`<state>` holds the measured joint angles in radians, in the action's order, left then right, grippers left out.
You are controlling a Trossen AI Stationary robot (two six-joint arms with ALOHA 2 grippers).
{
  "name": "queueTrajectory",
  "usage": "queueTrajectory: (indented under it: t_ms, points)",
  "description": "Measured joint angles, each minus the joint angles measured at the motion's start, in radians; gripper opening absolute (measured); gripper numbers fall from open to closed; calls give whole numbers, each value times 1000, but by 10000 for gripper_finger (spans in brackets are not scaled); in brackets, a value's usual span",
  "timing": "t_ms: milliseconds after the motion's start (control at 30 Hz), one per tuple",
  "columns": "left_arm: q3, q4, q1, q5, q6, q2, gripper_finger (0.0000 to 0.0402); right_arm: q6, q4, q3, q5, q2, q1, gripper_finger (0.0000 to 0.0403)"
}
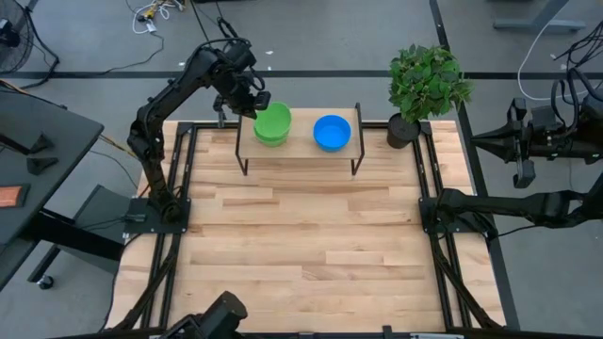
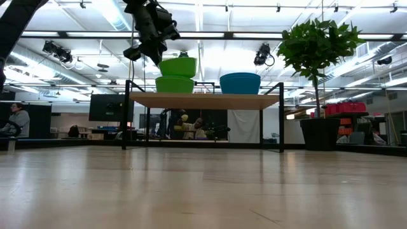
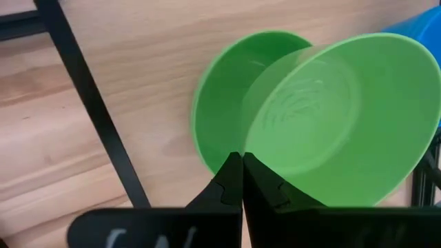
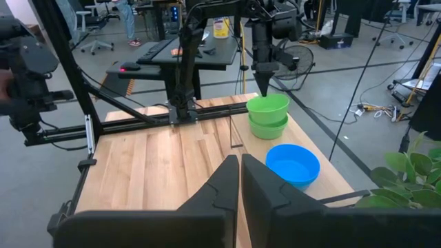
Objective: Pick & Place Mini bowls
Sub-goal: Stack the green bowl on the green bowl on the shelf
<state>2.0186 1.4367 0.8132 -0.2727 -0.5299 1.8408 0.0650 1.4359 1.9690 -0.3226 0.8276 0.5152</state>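
As no writing shows, left tool [image 1: 256,102] pinching green bowl [image 1: 274,120] rim.

Green bowls [image 1: 272,123] on pale wood shelf [image 1: 300,149] with black frame; bright blue bowl [image 1: 332,132] beside them. Plant [image 1: 429,80] right of shelf: green leaves, black pot. Bench [image 1: 301,254]: light wood planks.

A light wooden plank surface [image 1: 301,235] carries a small black-legged wooden shelf [image 1: 300,148] and a potted green plant [image 1: 426,89]. On the shelf rest a green plastic mini bowl [image 1: 272,133] and a blue plastic mini bowl [image 1: 332,132].
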Motion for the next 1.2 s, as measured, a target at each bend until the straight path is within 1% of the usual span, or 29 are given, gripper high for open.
queueTrajectory:
  t_ms: [167,967,1200]
  points:
    - [0,2,16,3,8,0,0,0,0,0,0,0,0,23]
    - [0,13,14,18,44,12,0,0,0,0,0,0,0,23]
    - [0,23,15,43,45,12,0,0,0,0,0,0,0,23]
